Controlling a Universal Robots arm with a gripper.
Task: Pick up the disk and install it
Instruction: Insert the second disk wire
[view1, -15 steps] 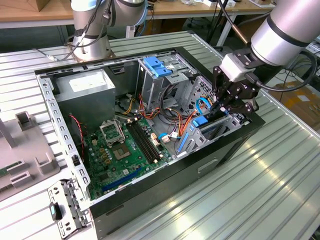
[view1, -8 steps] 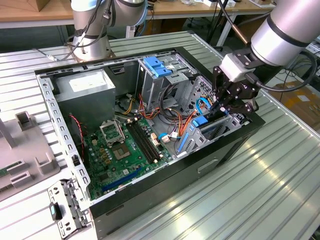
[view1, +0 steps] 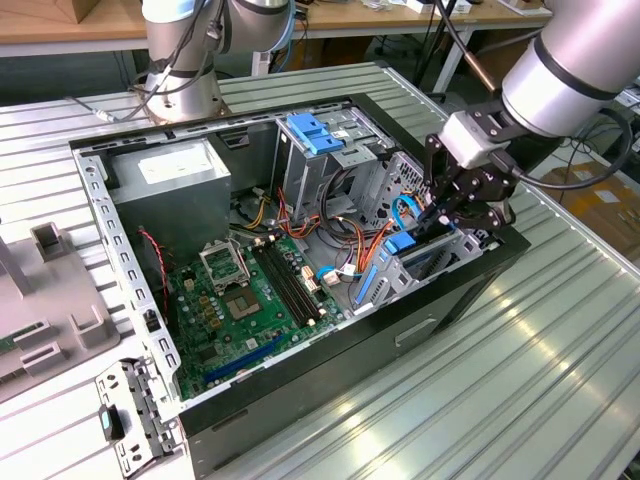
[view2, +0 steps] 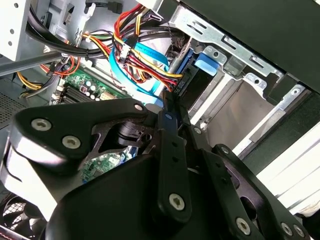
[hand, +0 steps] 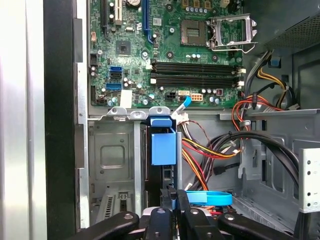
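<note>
The disk (hand: 164, 144) stands edge-on in a slot of the metal drive cage (hand: 112, 160) at the front corner of the open computer case. Its blue plastic rail (view2: 185, 67) faces the gripper. In the exterior view the disk's blue end (view1: 400, 244) shows inside the cage at the case's right end. My gripper (hand: 173, 197) hangs just over the disk's outer edge, fingers closed on it, tips (view2: 167, 102) at or very near the blue rail. The disk's edge is held between the fingers. The gripper (view1: 447, 215) sits directly above the cage.
A motherboard (view1: 240, 300) fills the case floor, and a grey power-supply box (view1: 170, 175) sits at the back left. Red, yellow and black cables (hand: 210, 150) and a blue flat cable (view2: 145, 55) crowd beside the cage. A light-blue latch bracket (view1: 315, 130) tops the upper bay.
</note>
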